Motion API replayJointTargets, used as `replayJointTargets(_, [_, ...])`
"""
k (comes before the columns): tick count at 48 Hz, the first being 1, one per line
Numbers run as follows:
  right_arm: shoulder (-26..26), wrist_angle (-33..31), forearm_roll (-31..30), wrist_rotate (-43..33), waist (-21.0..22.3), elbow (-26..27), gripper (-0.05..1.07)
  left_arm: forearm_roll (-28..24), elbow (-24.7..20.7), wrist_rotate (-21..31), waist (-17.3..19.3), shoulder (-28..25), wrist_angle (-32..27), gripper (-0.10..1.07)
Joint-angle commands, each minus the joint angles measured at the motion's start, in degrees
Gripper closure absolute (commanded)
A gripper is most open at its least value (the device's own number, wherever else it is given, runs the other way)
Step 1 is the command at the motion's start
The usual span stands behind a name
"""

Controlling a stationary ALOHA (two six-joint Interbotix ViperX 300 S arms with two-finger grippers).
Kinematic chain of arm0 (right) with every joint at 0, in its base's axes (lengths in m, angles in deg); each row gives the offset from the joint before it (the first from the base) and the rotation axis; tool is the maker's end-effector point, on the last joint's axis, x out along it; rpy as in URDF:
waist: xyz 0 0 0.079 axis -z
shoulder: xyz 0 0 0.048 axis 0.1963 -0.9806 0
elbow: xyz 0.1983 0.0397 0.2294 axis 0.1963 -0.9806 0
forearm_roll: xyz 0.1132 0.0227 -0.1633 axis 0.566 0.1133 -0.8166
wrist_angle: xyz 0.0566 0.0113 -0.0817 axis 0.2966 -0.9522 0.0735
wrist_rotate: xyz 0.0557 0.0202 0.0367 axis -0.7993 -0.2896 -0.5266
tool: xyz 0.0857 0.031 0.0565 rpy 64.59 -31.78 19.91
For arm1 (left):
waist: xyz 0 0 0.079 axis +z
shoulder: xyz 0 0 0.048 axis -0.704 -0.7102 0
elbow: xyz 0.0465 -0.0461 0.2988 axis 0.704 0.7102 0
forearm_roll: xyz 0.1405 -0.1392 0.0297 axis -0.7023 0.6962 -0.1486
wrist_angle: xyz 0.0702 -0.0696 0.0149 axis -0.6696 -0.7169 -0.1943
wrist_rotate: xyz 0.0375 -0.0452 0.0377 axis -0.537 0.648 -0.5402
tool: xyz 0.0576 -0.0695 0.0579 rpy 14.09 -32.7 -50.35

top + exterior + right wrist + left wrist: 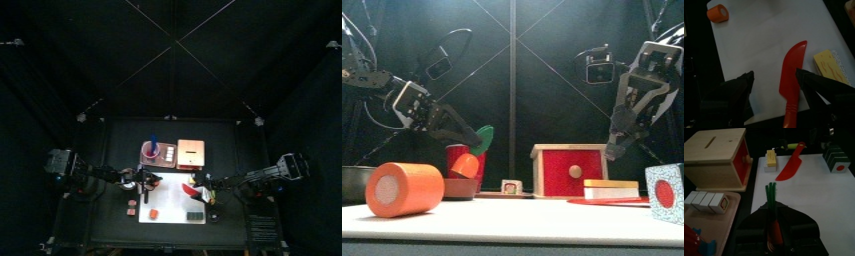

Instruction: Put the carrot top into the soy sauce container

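Observation:
My left gripper (pixel 774 223) is shut on the carrot top (pixel 771 194), an orange stub with green stalks sticking out past the fingertips. In the front view the carrot top (pixel 472 155) hangs at the left, in front of a red cup, with the left gripper (pixel 460 142) tilted down over it. My right gripper (pixel 773 79) stands open above a red toy knife (pixel 791 75) and holds nothing; it hangs high at the right in the front view (pixel 613 150).
On the white board (pixel 757 35) lie the knife, a yellow block (pixel 834 67) and an orange cylinder (pixel 402 188). Behind stand a wooden box with a red face (pixel 567 170) and a pinkish tray (pixel 704 220) of white blocks. A cube with a red dot (pixel 667 195) sits at the right.

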Motion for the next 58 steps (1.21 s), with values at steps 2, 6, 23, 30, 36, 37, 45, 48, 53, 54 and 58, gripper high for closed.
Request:
replayJointTargets(2, [0.5,0.3,0.1,-0.1,-0.1,1.1,0.06,0.1,-0.3,-0.2,0.9,0.5,0.4,0.42])
replayJointTargets(6, [0.4,0.3,0.2,-0.1,-0.1,1.1,0.06,0.0,0.0,-0.2,1.2,0.4,0.4,0.42])
replayJointTargets(23, [0.3,0.3,0.4,-0.1,-0.1,1.2,0.06,0.1,-0.2,0.2,1.0,0.2,0.4,0.41])
replayJointTargets(30, [0.3,0.3,0.7,-0.1,-0.1,1.2,0.06,0.2,0.1,0.4,0.9,0.1,0.3,0.41])
replayJointTargets(36, [0.3,0.3,0.8,-0.1,-0.1,1.2,0.06,0.5,0.4,0.4,0.6,0.1,-0.7,0.37])
replayJointTargets(37, [0.3,0.3,0.9,-0.1,-0.1,1.2,0.06,0.6,0.4,0.4,0.6,0.1,-1.0,0.35])
replayJointTargets(45, [0.3,0.3,1.4,-0.1,-0.1,1.2,0.06,1.8,0.5,0.4,0.3,0.1,-2.4,0.24])
replayJointTargets(48, [0.3,0.3,1.5,-0.1,-0.1,1.3,0.06,2.5,0.4,0.4,-0.1,0.2,-2.5,0.20])
replayJointTargets(53, [0.3,0.3,1.7,-0.1,-0.2,1.3,0.06,3.7,0.5,0.4,-0.7,0.4,-2.5,0.15])
replayJointTargets(54, [0.3,0.3,1.8,-0.1,-0.2,1.3,0.06,4.0,0.5,0.4,-0.9,0.5,-2.5,0.15])
replayJointTargets(58, [0.3,0.3,1.8,-0.1,-0.1,1.3,0.06,5.1,0.6,0.4,-1.8,0.9,-2.5,0.11])
